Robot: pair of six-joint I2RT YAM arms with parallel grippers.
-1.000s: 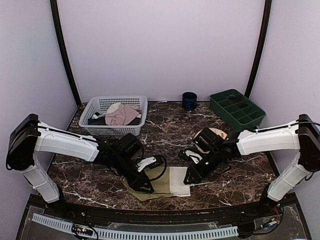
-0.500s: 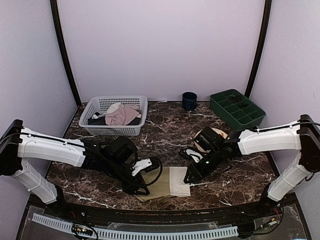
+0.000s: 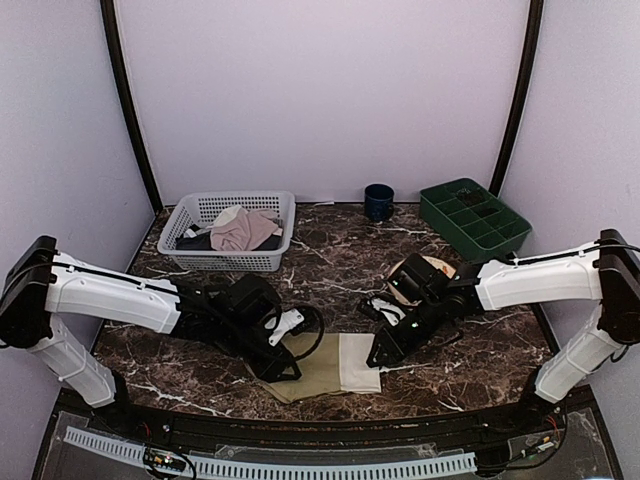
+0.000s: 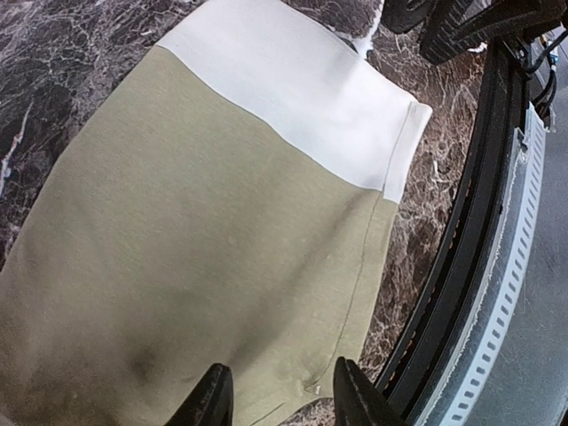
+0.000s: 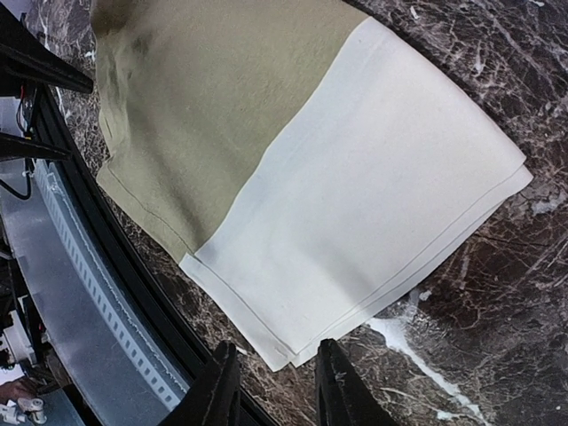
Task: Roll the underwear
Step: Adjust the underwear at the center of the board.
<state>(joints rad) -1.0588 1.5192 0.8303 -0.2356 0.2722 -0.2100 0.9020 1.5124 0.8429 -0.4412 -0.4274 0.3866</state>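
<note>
The underwear (image 3: 318,368) lies flat on the marble table near the front edge, olive-khaki with a wide cream waistband (image 3: 359,363) at its right end. My left gripper (image 3: 283,368) is open and empty, low over the olive part's near edge (image 4: 266,293), one finger on each side of the hem in the left wrist view (image 4: 280,398). My right gripper (image 3: 381,352) is open and empty, just over the waistband's near right corner (image 5: 355,204); its fingertips (image 5: 222,382) straddle that corner. No lettering shows on the waistband.
A white basket (image 3: 262,262) at the back left holds a pale pink and a dark grey garment. A dark blue cup (image 3: 378,201) and a green divided tray (image 3: 474,218) stand at the back. A round plate (image 3: 430,268) sits behind the right arm. The black front rail (image 4: 461,266) is close.
My left arm has shifted, and its gripper sits a little further back over the olive end, which looks flatter and narrower on the left. The right arm has barely moved.
</note>
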